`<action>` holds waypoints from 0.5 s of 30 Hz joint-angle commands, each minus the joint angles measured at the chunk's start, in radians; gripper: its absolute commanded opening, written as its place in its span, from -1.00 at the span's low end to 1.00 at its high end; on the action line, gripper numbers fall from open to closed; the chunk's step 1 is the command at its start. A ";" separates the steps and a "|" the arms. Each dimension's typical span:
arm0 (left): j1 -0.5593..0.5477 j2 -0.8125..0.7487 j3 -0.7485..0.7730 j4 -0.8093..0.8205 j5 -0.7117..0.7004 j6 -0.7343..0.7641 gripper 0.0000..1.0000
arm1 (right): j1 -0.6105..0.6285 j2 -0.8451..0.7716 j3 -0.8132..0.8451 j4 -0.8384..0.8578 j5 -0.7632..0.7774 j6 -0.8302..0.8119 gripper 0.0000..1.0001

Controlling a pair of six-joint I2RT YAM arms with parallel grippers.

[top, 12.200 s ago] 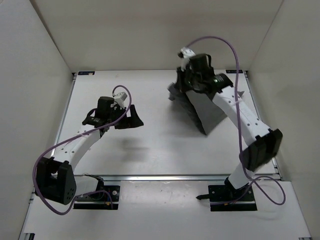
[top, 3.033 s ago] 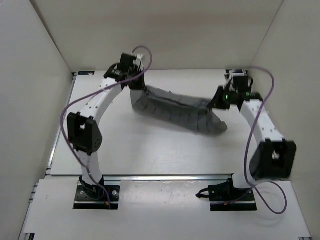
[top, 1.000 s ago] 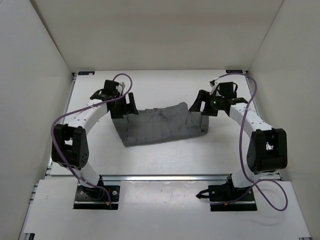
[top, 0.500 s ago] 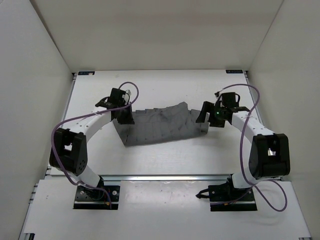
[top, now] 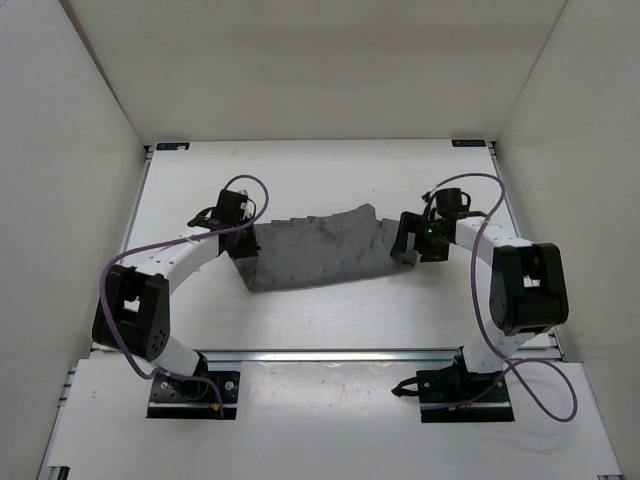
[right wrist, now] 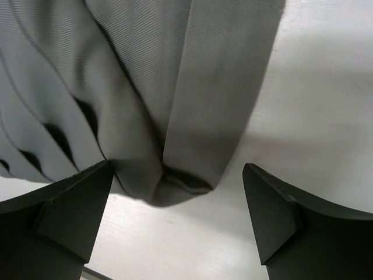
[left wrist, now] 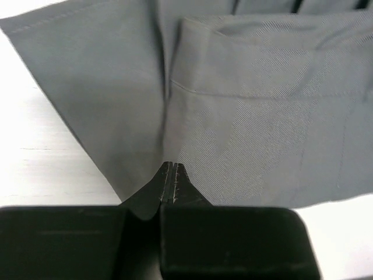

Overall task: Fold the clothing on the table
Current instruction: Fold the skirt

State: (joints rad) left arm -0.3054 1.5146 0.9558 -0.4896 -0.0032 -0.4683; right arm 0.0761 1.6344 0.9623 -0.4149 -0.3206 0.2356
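Lying on table [top: 330, 318], clothing [top: 320, 252]; encl. walls [top: 320, 70] white

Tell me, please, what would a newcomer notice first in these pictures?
A pleated grey garment lies spread in the middle of the white table, between the two arms. The left gripper is shut, empty, above its left part. The right gripper stands open, straddling its right end.

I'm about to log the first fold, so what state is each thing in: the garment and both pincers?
clothing, spread flat on the table, pleats showing, not yet folded.
left pincer, shut, empty, above the clothing's left part.
right pincer, open, fingers astride the clothing's right end, not gripping.
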 commanded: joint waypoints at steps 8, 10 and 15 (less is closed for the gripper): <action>-0.011 0.065 -0.015 0.092 -0.035 -0.053 -1.00 | 0.014 0.099 0.076 0.053 -0.066 -0.030 0.64; -0.011 0.073 -0.016 0.103 -0.046 -0.056 -1.00 | 0.024 0.108 0.070 0.063 -0.080 -0.028 0.43; -0.020 0.137 0.006 0.111 -0.029 -0.056 -1.00 | 0.042 0.136 0.090 0.076 -0.103 -0.028 -0.29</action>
State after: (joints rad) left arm -0.3172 1.6321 0.9421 -0.4068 -0.0265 -0.5144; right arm 0.0937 1.7473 1.0233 -0.3676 -0.3923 0.2115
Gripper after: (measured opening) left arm 0.021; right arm 0.397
